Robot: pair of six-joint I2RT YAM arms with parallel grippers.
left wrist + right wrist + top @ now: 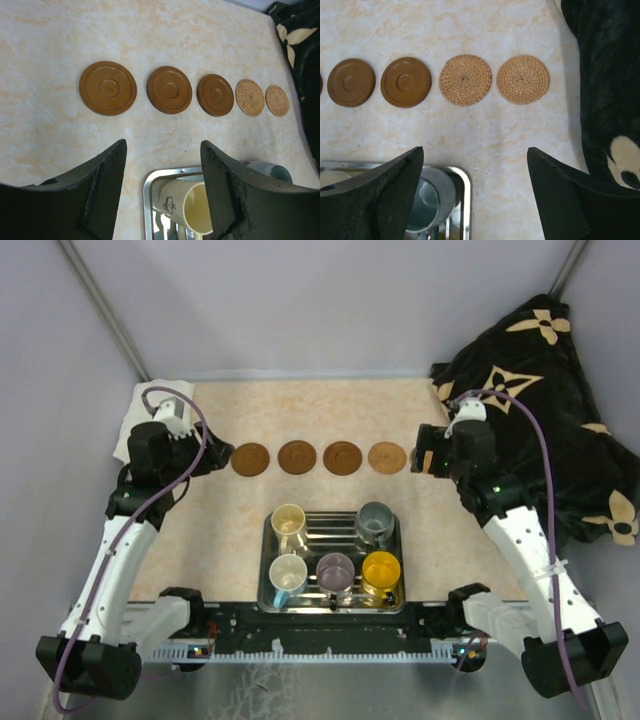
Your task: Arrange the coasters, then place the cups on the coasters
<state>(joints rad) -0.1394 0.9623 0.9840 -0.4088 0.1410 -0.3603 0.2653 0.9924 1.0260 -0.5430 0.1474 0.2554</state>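
We note: white-shelled arm links (118, 565), black joint housings (150, 445), mauve cables (547, 475) looping alongside; fingers (102, 185) matte black, wedge-shaped, scuffed edges.

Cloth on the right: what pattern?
The cloth is black with cream flower shapes; best in top view.

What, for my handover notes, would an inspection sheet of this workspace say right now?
Surface: beige marbled tabletop.
Job's things: five coasters in one row, spaced apart, three wooden and two woven; five cups in the steel tray, none on a coaster.
Clutter: black flower-patterned cloth at the right; white cloth at the far left corner.
Grippers: left gripper and right gripper both open and empty.
Cables: purple cable along each arm, loosely looped.
Surroundings: plain grey walls; nothing else seen.
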